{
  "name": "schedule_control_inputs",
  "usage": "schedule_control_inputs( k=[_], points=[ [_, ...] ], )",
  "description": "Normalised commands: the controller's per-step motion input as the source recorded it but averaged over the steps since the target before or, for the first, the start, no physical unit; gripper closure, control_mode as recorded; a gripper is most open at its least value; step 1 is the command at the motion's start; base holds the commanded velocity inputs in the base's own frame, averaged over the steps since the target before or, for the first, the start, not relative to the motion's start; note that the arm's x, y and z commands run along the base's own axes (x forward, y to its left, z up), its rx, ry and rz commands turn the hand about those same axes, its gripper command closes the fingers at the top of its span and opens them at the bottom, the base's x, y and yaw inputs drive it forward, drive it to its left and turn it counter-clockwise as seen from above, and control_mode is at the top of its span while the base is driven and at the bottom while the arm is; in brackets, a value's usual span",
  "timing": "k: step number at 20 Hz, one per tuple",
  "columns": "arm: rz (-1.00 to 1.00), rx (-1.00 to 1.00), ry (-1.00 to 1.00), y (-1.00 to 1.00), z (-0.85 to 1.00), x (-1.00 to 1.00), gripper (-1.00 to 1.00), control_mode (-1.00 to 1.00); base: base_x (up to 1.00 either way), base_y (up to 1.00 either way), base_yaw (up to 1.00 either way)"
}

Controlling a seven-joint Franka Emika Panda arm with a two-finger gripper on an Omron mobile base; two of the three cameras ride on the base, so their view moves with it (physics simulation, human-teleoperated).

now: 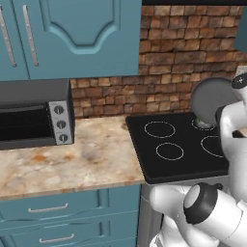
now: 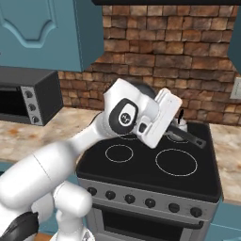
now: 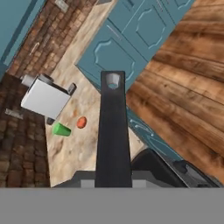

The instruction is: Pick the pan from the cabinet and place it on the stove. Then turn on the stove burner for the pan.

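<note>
Carry step, I judge: pincer (image 3: 113, 181) pinching the pan's handle (image 3: 113, 131), which runs up the middle of the hand view.

Pan (image 1: 212, 100) hangs tilted over the back of the stove (image 1: 144, 164), right edge of the left base view; not set down.

Next move calls for levelling it onto a burner ring (image 2: 175, 162), then the knobs (image 2: 150, 202).

Right base view alone gives the stove's knobs; hand view gives a toaster (image 3: 45, 99) on the table (image 3: 72, 153), upper left.
</note>
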Motion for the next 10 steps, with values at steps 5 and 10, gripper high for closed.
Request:
schedule_control_inputs(
  k=[5,10],
  points=[
    [-0.07,0.05,0.10,-0.46,-0.48,0.00,1.00,-1.00,0.00,0.00,0.00],
    [-0.05,0.07,0.09,-0.57,-0.43,0.00,1.00,-1.00,0.00,0.00,0.00]
  ],
)
